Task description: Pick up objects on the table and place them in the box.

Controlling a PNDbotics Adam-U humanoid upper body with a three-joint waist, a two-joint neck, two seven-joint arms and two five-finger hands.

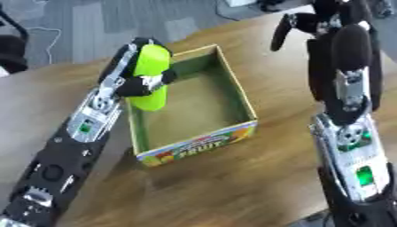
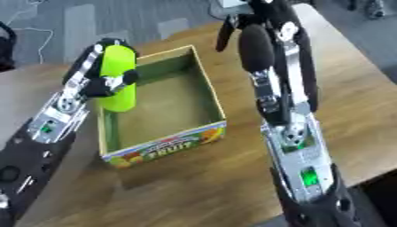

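A lime-green cylinder (image 1: 150,75) stands upright over the left edge of the open cardboard box (image 1: 232,88), whose front wall reads FRUIT. My left hand (image 1: 136,82) is shut on the cylinder, fingers curled round its middle. The box interior looks bare green. My right hand (image 1: 310,24) hangs above the table beyond the box's far right corner, fingers relaxed and holding nothing.
The wooden table (image 1: 232,177) ends at its far edge near the top, with grey floor behind. My right forearm (image 1: 349,133) stretches along the right side of the box. A dark object (image 1: 12,53) sits at the far left edge.
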